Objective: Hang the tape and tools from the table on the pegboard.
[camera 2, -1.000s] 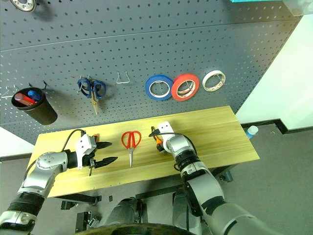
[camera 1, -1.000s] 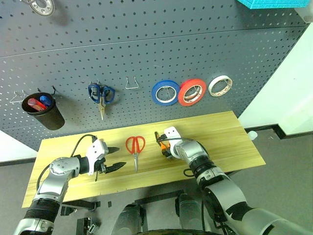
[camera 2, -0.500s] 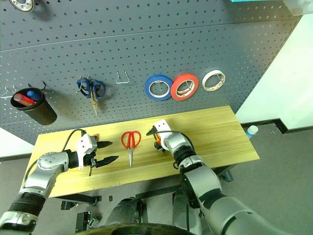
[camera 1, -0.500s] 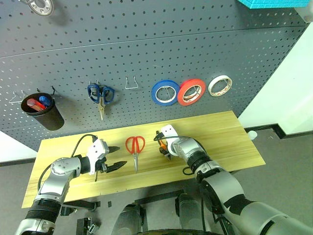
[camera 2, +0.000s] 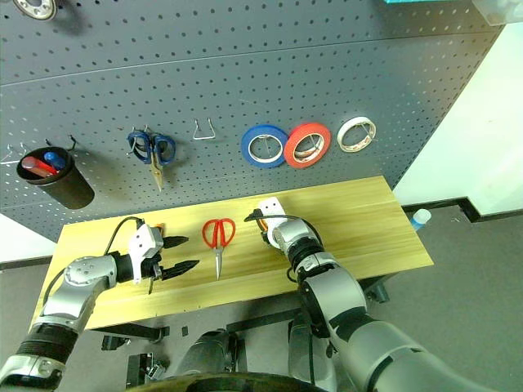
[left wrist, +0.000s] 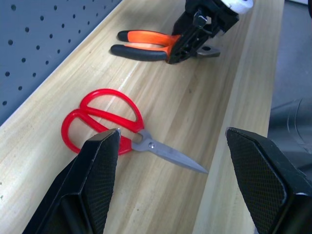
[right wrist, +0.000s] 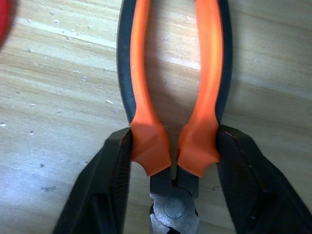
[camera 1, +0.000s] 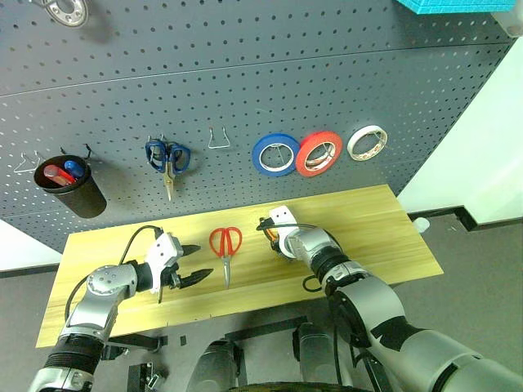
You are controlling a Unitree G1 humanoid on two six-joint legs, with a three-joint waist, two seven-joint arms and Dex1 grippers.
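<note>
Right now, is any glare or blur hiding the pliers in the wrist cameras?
Right wrist view: the pliers are sharp, the right claw pressed against both handles; a soft sheen on the table hides nothing. Left wrist view: the left claw's fingers are dark in the foreground, the red scissors crisp, and the pliers further off slightly soft but readable.
</note>
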